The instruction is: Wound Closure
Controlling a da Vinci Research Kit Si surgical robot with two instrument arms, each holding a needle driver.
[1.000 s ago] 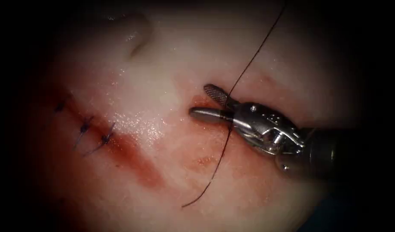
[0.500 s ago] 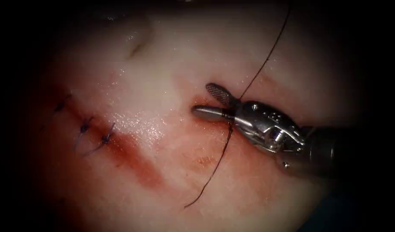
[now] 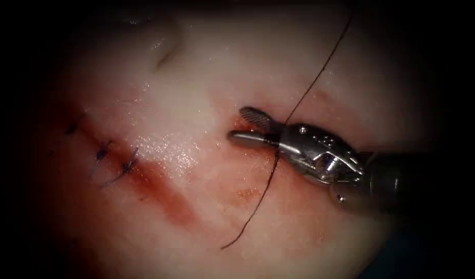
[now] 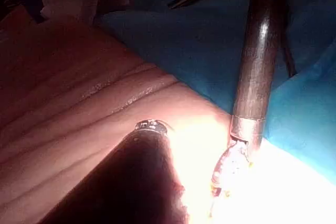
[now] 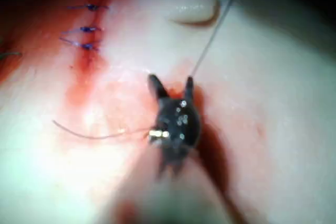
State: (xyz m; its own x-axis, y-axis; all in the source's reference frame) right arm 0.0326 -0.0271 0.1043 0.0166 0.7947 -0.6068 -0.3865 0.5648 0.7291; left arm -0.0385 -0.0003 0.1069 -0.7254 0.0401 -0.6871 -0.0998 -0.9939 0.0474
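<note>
A: So, where does the thread (image 3: 309, 88) lie from the right tool (image 3: 240, 124)?

B: Right in the fork of it. Runs as one dark line from upper right down to lower left, crossing the root of the two jaws almost square to them. Free end (image 3: 224, 247) loose on the tissue (image 3: 196, 67), below and left of the tool.

A: Clamped?

B: No. Jaws spread apart in a narrow V, pointing left toward the cut (image 3: 159, 191), gripping nothing. Seen from the right wrist (image 5: 171, 82) the same: both tips parted, thread (image 5: 210, 40) rising away from between them.

A: Nearer arm, then?

B: Clearly the right one, already astride the strand. Probably needs only a squeeze to catch it, judging by how deep it sits.

A: And the needle?

B: Cannot say where.

A: Surfaces?

B: Bright polished steel on the tool, upper jaw with a cross-hatched grip face, lower one smooth and rounded. Thread thin, dark, limp, slightly curved at the tail. Tissue pale, wet, glistening, soft-looking. Smear of red fluid (image 3: 165, 196) along the cut and under the jaw tips. Three small dark stitches (image 3: 102, 153) well to the left, across the cut's upper stretch.
</note>
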